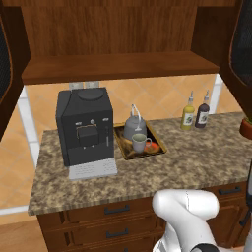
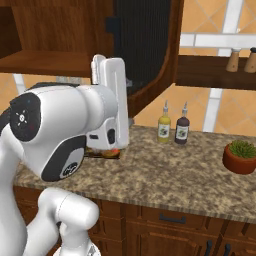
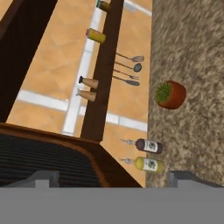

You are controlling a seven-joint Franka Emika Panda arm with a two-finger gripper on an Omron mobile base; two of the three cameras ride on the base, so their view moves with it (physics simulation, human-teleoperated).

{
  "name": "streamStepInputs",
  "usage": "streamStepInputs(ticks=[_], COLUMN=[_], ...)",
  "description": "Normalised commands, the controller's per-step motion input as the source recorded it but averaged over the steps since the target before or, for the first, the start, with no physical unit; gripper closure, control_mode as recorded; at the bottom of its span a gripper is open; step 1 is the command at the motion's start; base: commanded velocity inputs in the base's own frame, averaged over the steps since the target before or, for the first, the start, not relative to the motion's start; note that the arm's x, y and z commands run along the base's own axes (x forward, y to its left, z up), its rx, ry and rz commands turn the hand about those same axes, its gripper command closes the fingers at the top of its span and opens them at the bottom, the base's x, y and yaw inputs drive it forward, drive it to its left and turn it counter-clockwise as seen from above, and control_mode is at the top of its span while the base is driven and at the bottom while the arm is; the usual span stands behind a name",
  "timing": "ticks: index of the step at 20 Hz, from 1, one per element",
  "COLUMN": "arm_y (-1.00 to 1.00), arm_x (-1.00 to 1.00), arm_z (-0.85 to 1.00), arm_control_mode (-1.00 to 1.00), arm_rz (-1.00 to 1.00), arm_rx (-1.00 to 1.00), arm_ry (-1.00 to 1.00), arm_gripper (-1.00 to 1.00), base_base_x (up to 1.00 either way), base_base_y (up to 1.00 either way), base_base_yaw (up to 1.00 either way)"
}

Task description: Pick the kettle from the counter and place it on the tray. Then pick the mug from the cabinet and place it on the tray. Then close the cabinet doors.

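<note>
The dark-grey kettle (image 1: 133, 126) stands on the golden-rimmed tray (image 1: 158, 141), with the small mug (image 1: 140, 143) in front of it. The tray rests on the granite counter (image 1: 197, 157) beside the coffee machine. Above, the cabinet (image 1: 118, 66) is open, its shelf floor bare. The cabinet doors are swung out: the left door (image 1: 5, 64) and the right door (image 1: 242, 49). In the hand view my gripper (image 3: 116, 180) is open with nothing between its fingertips (image 3: 41, 178). It sits close against the right door's black panel (image 3: 43, 162), which also shows behind my arm (image 2: 145, 45).
A big black coffee machine (image 1: 86, 125) stands left of the tray. Two bottles (image 1: 188, 114) stand at the back of the counter, with a potted plant (image 2: 240, 156) further right. A wall shelf with shakers (image 2: 235, 60) and hanging utensils (image 3: 129, 70) lies beyond the right door.
</note>
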Motion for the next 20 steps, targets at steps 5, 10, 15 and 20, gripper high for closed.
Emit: streamStepInputs(ticks=[5, 10, 15, 20], arm_y=[0.49, 0.43, 0.32, 0.11], arm_x=[0.64, 0.84, 0.90, 0.88], arm_z=[-0.24, -0.25, -0.29, -0.36], arm_control_mode=[-1.00, -1.00, -1.00, -1.00], arm_rz=[0.12, 0.15, 0.16, 0.22], arm_rx=[-0.01, 0.00, 0.00, 0.01], arm_ry=[0.01, 0.10, 0.13, 0.06], arm_gripper=[-1.00, -1.00, -1.00, -1.00], base_base_x=[0.00, 0.00, 0.00, 0.00], base_base_y=[0.00, 0.00, 0.00, 0.00], base_base_yaw=[0.00, 0.00, 0.00, 0.00])
